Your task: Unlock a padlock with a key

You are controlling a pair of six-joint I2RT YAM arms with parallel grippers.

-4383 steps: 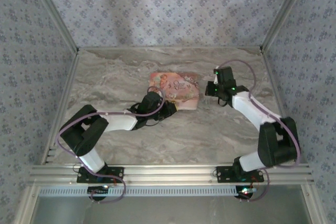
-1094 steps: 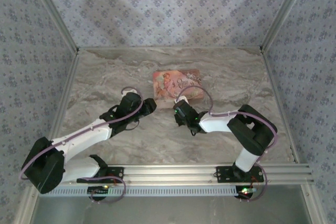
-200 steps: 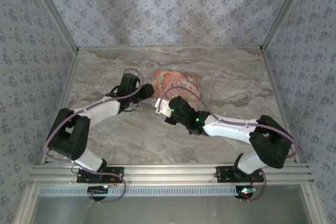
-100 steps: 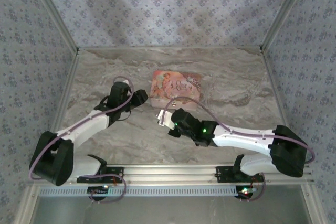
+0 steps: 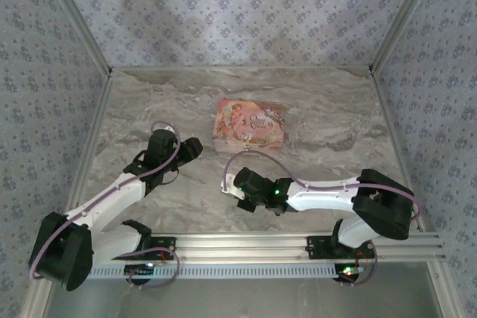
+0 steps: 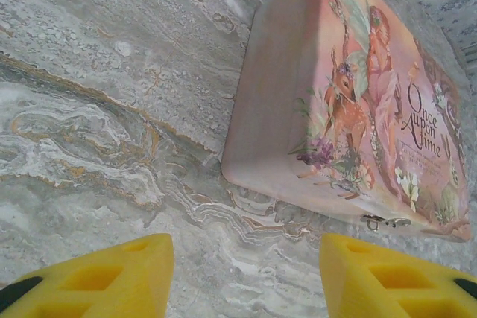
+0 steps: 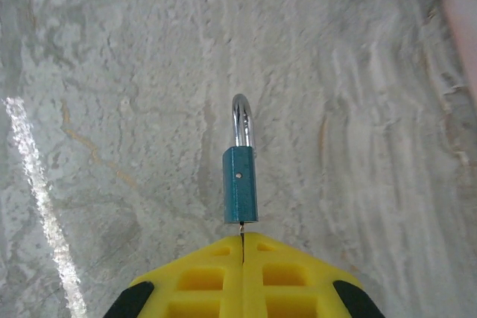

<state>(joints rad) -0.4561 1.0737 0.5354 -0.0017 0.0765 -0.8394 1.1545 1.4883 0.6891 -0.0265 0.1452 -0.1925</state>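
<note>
Left gripper [image 6: 242,277]: jaws standing apart, nothing between them, low over the marble table [image 6: 112,109]. The pink tin [image 6: 350,102] sits just far of it, lid down.

Right gripper [image 7: 242,242], near centre: fingers pressed flat together on a thin dark sliver, which we take for the key [image 7: 241,230]. The blue padlock [image 7: 241,184] juts straight out from the fingertips over bare table, near of the tin. Its shackle [image 7: 241,118] is seen edge-on, so we cannot tell whether it is latched.

Risks, as we judge them:
- Nothing braces the lock body, so a wrist twist would spin the lock with the key.
- The pinch is thin, so a nudge from the left jaws could knock it loose.
</note>
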